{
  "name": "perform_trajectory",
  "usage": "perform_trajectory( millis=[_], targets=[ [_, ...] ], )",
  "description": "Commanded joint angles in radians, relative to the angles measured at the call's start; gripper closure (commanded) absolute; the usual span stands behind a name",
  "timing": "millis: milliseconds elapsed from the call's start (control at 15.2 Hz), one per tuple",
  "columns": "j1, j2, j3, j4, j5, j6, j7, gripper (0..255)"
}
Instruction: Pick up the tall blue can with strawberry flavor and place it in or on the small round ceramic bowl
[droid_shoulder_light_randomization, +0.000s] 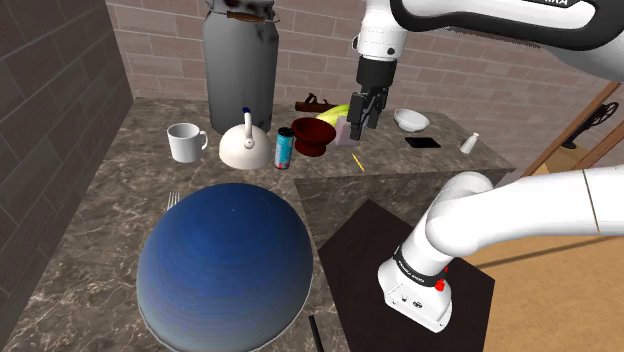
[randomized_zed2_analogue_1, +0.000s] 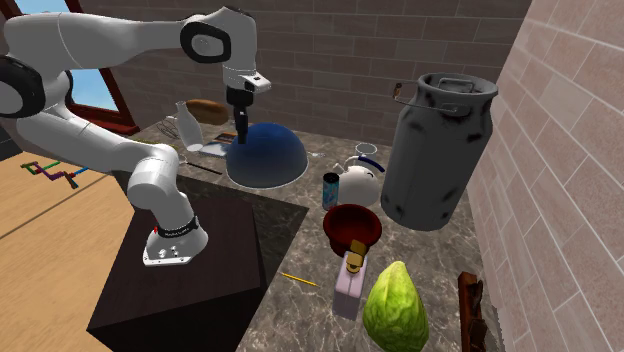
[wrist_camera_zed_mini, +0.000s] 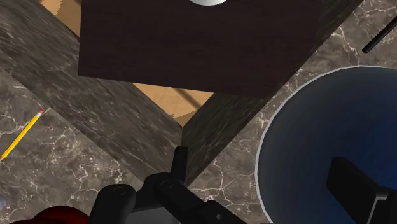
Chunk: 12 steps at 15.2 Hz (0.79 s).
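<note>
2 fingers of the gripper (droid_shoulder_light_randomization: 364, 128) are held apart, nothing between them. It hangs high to one side of the large blue dome-shaped bowl (droid_shoulder_light_randomization: 225, 260). The blue can (droid_shoulder_light_randomization: 285, 148) stands upright, just beside the white teapot (droid_shoulder_light_randomization: 245, 150) and the dark red bowl (droid_shoulder_light_randomization: 310, 140), which looks empty. Risk: a wide descent could clip either neighbour and topple the can. The small white bowl (droid_shoulder_light_randomization: 411, 120), the presumed target, looks empty.

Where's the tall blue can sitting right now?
In the shoulder view the tall blue can stands upright on the dark veined counter, between the white teapot on its left and the dark red bowl on its right.
</note>
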Motion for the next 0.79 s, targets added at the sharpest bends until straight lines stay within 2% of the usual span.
perform_trajectory(
  millis=[0, 726],
  targets=[
    [0.0, 0.0, 0.0, 0.0, 0.0, 0.0, 0.0, 0],
    [-0.052, 0.332, -0.004, 0.035, -0.025, 0.363, 0.03, 0]
  ],
)
